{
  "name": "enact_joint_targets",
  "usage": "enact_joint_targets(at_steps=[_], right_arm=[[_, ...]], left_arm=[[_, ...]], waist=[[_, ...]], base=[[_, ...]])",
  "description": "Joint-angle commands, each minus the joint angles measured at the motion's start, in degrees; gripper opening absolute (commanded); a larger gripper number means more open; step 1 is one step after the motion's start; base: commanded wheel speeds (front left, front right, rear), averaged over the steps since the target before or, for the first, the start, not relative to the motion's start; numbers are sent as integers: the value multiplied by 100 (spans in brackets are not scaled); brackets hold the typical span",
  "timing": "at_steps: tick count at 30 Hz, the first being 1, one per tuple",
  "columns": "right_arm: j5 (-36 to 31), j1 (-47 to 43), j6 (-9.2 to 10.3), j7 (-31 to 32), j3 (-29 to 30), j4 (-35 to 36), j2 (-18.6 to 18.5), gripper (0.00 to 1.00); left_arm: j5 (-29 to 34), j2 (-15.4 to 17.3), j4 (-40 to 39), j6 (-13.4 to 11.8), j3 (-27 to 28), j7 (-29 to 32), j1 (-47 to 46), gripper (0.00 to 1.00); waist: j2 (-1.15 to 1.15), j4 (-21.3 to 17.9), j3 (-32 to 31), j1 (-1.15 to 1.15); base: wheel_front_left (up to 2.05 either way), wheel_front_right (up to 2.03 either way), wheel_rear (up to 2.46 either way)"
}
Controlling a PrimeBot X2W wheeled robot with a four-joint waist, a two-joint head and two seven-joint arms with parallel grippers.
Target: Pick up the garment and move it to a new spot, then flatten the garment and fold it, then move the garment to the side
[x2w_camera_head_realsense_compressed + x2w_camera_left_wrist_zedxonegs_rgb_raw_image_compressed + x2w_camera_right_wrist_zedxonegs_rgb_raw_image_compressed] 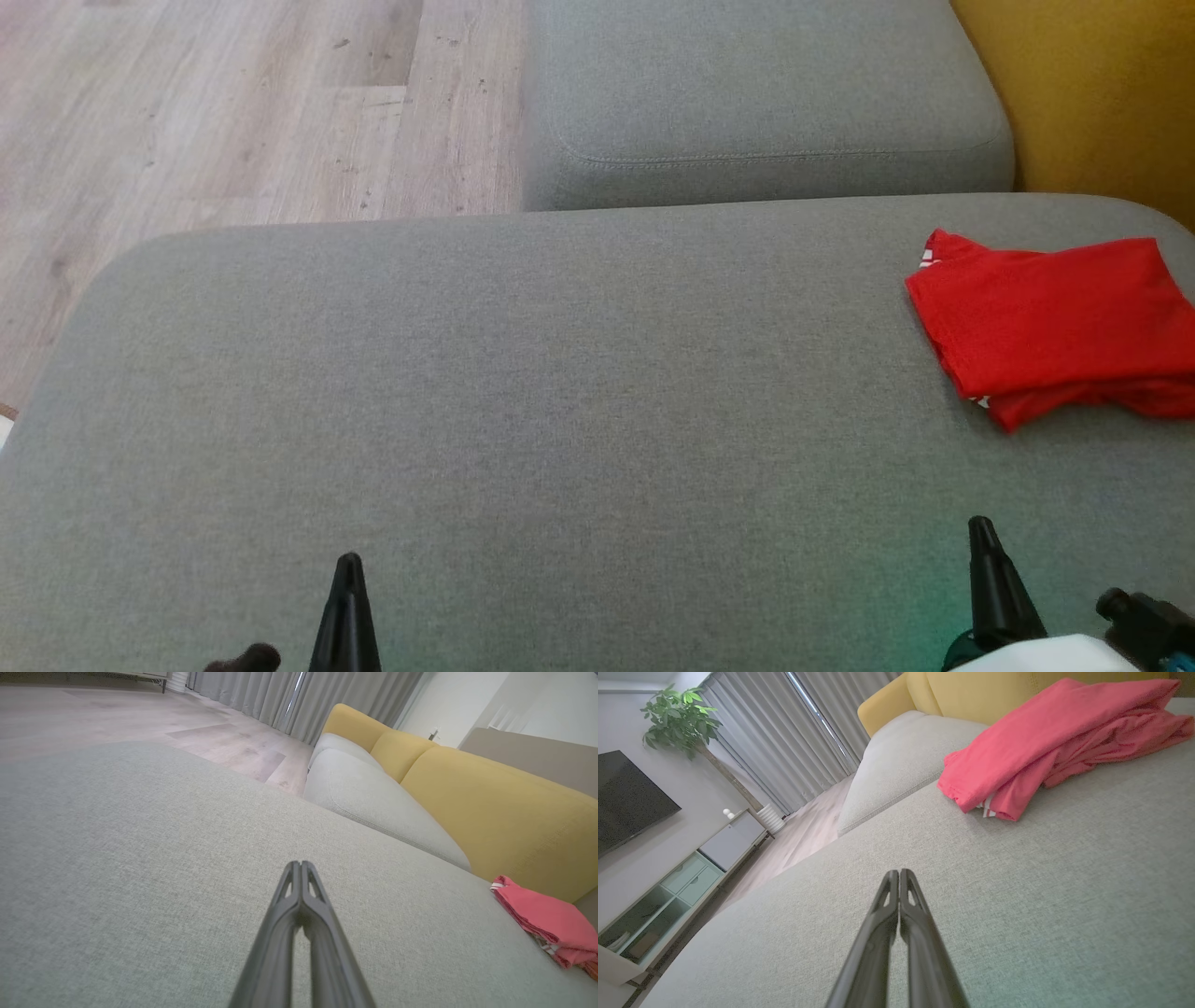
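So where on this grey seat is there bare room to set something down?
The seat is bare from its left edge across to the red garment, and from its far edge back to the left hand and right hand, both shut. The far cushion is bare too. It is crowded at the right edge, where the garment lies near the yellow backrest.

Garment (1055, 317), ahead and to the right of the right gripper (979, 525): plain red, with white stripes at one folded edge.
Sofa seat (523, 420), beneath both grippers: grey, fine woven fleck, no print.
Sofa back (1092, 93), beyond the garment: plain mustard yellow.
Floor (233, 103), far ahead of the left gripper (347, 560): pale wood planks, grain and small dark knots.
Both grippers: black.
Curtains (784, 732): grey, vertical pleats.
Plant (682, 716): green leaves.
Television (626, 798): black.
Cabinet (682, 882): white, pale green compartments.
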State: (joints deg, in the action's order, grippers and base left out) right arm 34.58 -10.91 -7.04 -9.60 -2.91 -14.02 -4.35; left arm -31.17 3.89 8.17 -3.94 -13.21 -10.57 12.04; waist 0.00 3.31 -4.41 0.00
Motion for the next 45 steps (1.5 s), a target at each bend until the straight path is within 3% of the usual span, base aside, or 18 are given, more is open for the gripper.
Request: enact_joint_targets(at_steps=[1,45], right_arm=[[192,314,-13,40,29,157,-36,0],[2988,987,-29,734,385,86,-12,0]], left_arm=[[-191,58,-144,63,122,45,-285,0],[-3216,98,197,591,863,725,-1020,0]], waist=[[0,-6,8,0],[0,-165,229,0]], base=[[0,0,0],[0,0,0]])
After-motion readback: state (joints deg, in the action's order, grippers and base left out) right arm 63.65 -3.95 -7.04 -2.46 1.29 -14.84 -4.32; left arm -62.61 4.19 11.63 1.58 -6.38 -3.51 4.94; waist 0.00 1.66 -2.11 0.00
